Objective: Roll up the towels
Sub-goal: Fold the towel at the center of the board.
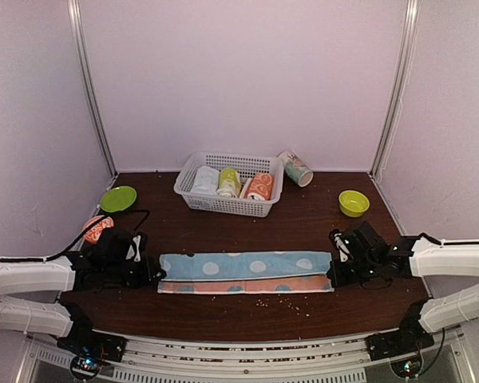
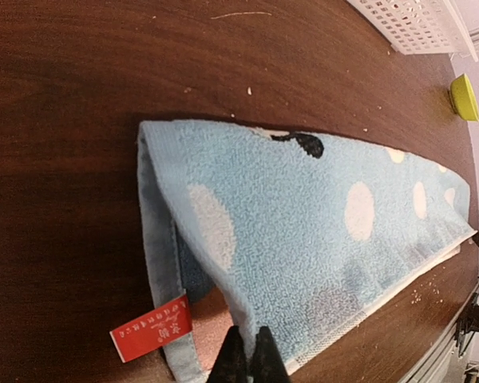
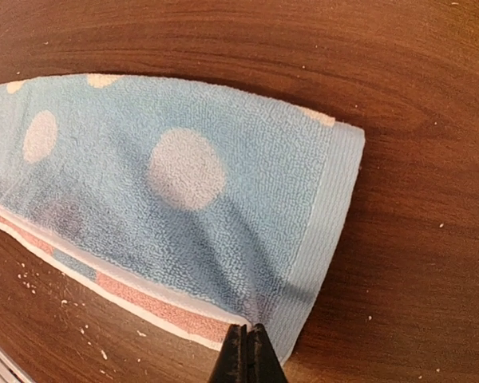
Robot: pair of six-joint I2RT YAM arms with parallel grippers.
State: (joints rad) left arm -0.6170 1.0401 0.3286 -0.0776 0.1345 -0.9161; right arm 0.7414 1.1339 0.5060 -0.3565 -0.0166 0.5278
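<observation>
From above, the towel lies long on the tabletop between the left tool and right tool. Left wrist: the tool, pressed together, pinches a towel corner, red tag just left. Right wrist: pressed together too, pinching the other end.

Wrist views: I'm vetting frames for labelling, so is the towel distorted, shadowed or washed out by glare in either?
Left wrist: wide-angle stretch makes the light blue towel taper away; sharp, no glare. Right wrist: same stretch, a soft shadow on the cloth near the right gripper, and a mild sheen on the table.
</observation>
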